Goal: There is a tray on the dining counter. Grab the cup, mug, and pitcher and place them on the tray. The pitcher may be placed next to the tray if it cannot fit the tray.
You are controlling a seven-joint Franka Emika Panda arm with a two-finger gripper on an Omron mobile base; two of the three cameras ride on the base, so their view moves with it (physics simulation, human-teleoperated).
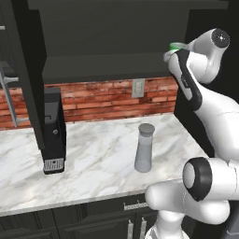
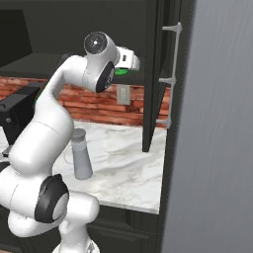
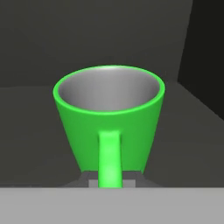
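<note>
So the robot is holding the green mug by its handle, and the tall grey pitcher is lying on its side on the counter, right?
Not quite. The pitcher stands upright on the marble counter, as the left base view shows. The rest holds: in the hand view the jaws are shut on the green mug at its handle.

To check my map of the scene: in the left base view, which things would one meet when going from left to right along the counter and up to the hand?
Coffee machine → wall outlet → pitcher → mug, a green bit at the gripper.
</note>
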